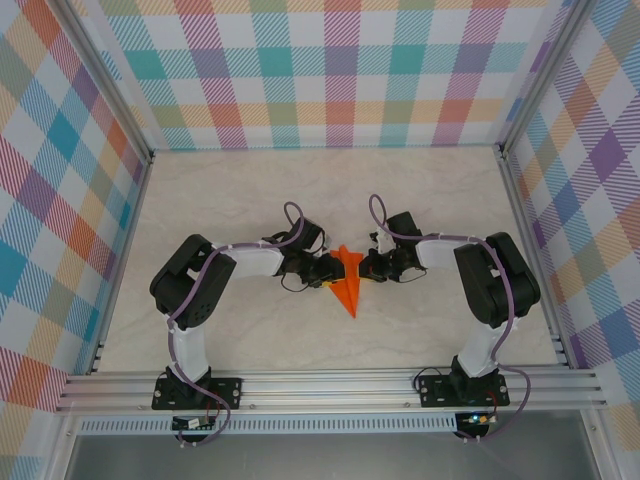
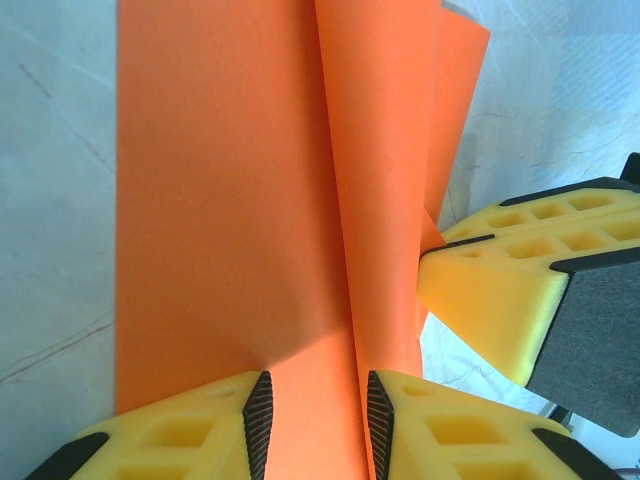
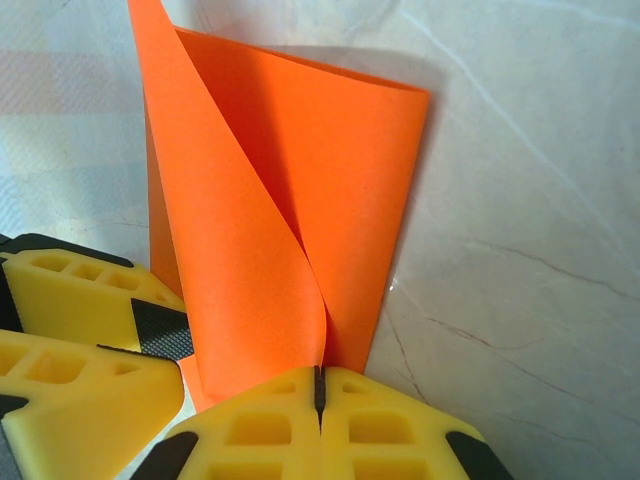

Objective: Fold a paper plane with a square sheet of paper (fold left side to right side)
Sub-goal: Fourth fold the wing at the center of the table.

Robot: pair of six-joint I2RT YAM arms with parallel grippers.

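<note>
Top external: the paper plane [image 1: 348, 283] lies mid-frame on the table [image 1: 250, 200]. The right gripper [image 3: 318, 392] pinches its lifted edge. The left gripper [image 2: 315, 410] is narrowly parted, with paper between its fingers.

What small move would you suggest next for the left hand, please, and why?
Probably close the left hand on the raised layer of the paper plane: its fingers straddle that orange layer with a gap between them, while the right hand is pinched shut on the paper, seemingly steadying it for the left-to-right fold.
</note>
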